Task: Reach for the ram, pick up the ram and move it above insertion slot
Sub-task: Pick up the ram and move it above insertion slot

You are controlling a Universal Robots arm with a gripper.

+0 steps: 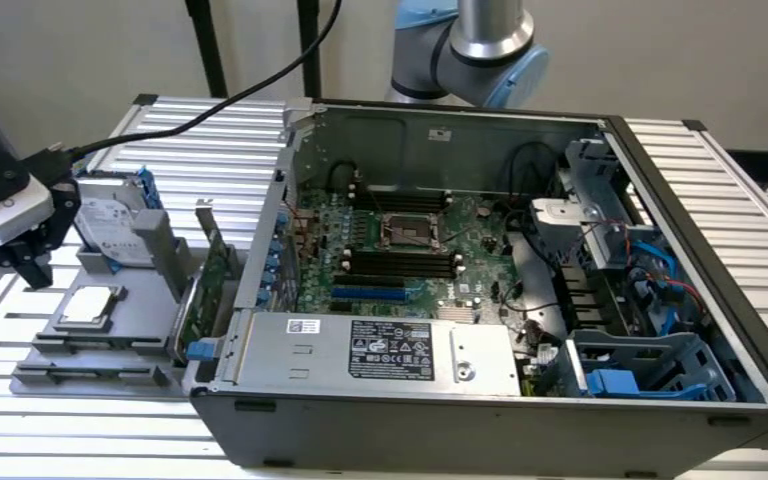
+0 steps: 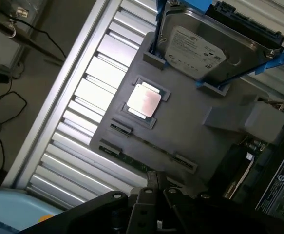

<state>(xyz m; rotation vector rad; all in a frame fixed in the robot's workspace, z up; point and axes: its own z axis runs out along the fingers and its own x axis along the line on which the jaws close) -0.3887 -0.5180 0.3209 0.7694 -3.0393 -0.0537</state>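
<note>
The ram (image 2: 133, 161) is a thin dark-green strip lying in the outer groove of a grey fixture plate (image 2: 190, 141), between two end clips. My gripper (image 2: 154, 179) hangs above that edge of the plate, shut with nothing in it, close to the ram but apart from it. In the exterior view, the gripper (image 1: 27, 268) hovers at the far left, over the plate's (image 1: 104, 350) left side. The black insertion slots (image 1: 398, 263) lie on the motherboard inside the open computer case (image 1: 491, 300).
On the fixture plate sit a silver processor (image 2: 144, 100), a hard drive in a blue frame (image 2: 195, 46) and an upright green expansion card (image 1: 204, 275). The case wall (image 1: 271, 230) rises between the plate and the motherboard. A black cable (image 1: 184, 120) runs to the wrist.
</note>
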